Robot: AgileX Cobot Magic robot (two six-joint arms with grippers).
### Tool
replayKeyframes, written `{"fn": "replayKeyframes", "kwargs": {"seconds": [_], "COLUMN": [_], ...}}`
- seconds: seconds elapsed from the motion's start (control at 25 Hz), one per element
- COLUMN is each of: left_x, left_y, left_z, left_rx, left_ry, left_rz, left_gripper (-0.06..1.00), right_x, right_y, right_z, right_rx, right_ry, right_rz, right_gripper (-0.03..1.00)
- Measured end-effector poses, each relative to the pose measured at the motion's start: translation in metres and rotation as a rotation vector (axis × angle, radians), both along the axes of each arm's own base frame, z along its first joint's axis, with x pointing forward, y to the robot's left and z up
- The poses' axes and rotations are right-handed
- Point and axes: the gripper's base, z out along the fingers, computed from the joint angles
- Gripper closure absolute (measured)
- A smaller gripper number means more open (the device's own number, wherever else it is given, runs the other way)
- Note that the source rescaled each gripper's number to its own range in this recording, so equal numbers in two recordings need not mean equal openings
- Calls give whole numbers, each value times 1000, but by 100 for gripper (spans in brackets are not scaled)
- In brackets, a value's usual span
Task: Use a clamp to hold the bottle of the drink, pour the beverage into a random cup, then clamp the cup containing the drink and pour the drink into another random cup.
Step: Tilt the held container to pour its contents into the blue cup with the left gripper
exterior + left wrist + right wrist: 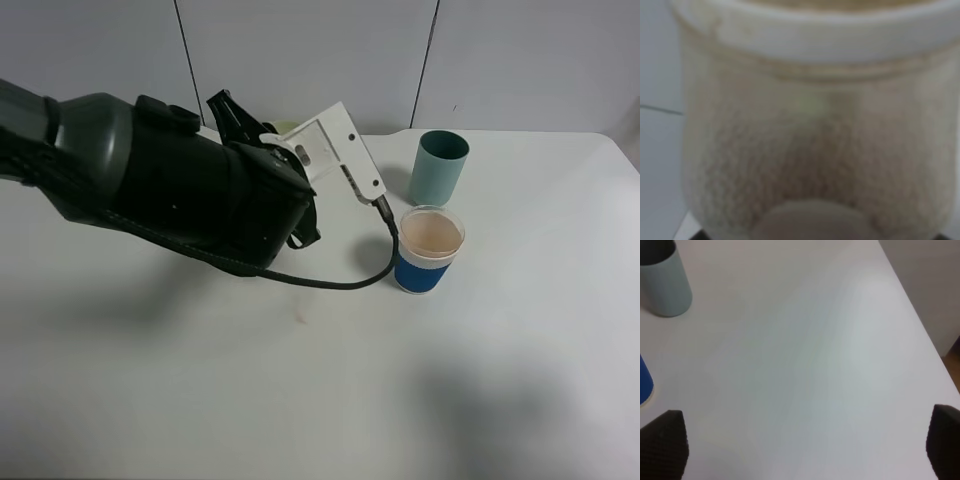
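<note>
On the white table (520, 380), right of centre, stands the blue-banded cup (430, 262), upright and filled high with brown drink (432, 234) below its white rim. Behind it, near but not touching, stands the teal tumbler (438, 167), also upright. The bulky black left arm (170, 190) stretches across the left half of the table. Its white camera bracket (335, 150) is raised near the tumbler, and a black cable (340, 282) loops from the bracket down to just beside the blue-banded cup. The left gripper is hidden from above. Its wrist view is filled by the blurred, translucent bottle (810, 150) with its wide pale rim, held right up close with the jaws pressed together on it. A small pale green object (285, 127) peeks out behind the arm; what it is cannot be told. The right gripper (802, 450) hovers over bare table with its dark fingertips (662, 445) spread wide and nothing between them. The teal tumbler and a blue edge of the blue-banded cup lie off to one side.
</note>
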Motion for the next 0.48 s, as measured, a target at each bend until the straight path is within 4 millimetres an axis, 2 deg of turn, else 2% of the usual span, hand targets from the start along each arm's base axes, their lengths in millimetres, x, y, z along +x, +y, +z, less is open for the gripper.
{"fn": "replayKeyframes", "kwargs": {"seconds": [0.48], "left_x": [7], "left_y": [-37], "left_z": [-16], "left_rx": [28], "left_ry": [41], "left_rz": [-106], "left_gripper": [89], "right_x": [0], "right_y": [-1], "right_z": [0], "right_rx": [-5], "right_ry": [0], "right_rz": [-14], "right_gripper": [12]}}
